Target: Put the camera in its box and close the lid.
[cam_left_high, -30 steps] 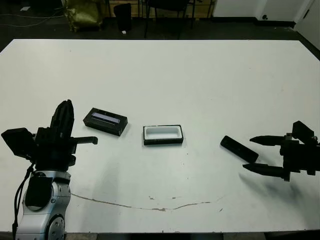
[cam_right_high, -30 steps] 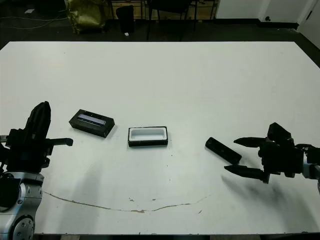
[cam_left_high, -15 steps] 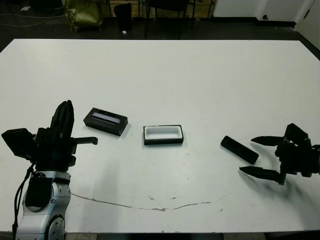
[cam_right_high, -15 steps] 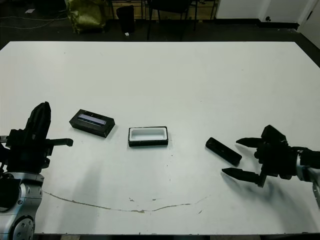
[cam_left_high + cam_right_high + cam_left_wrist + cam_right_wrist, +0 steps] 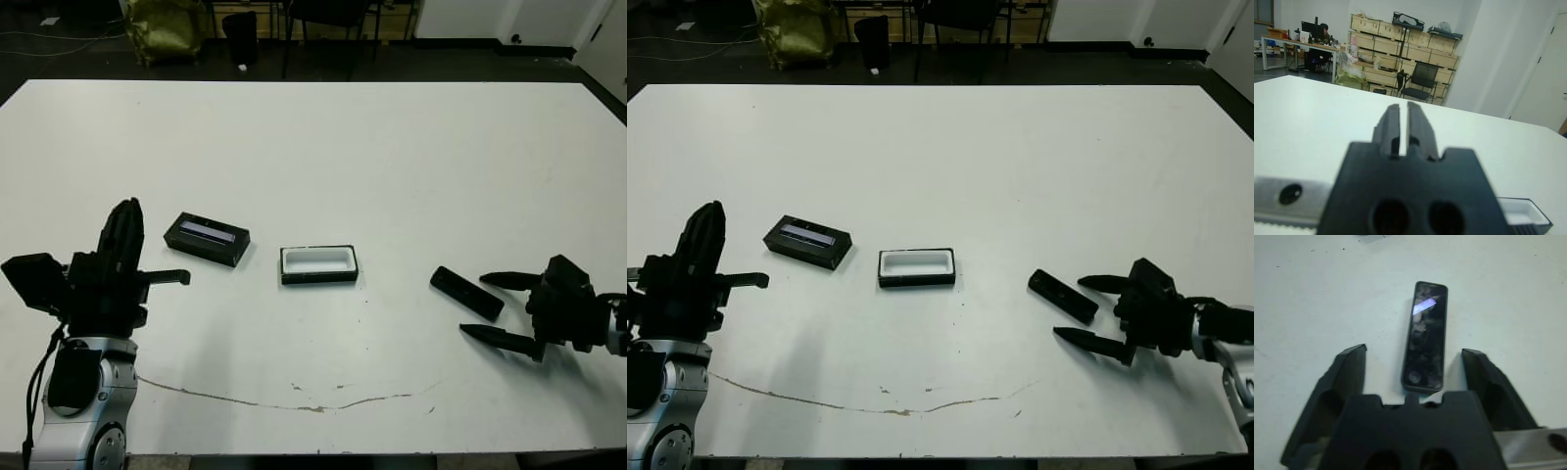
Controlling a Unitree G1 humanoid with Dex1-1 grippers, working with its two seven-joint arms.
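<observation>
White table [image 5: 392, 147] | right tool [image 5: 498, 309] spread beside camera [image 5: 467, 293]

Stacked crates [image 5: 1400, 46], office chair [image 5: 1420, 81]

my head pair looks down on the whole table [image 5: 392, 147]. my left wrist view skims level across it; my right wrist view sits close above the camera [image 5: 1424, 335], which the head views share.

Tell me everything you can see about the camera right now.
The camera is a slim, flat black bar with a glossy face catching a pale glint. It lies flat on the white table, right of the box, angled. The right claw is open, its fingers apart either side of the near end, not touching.
</observation>
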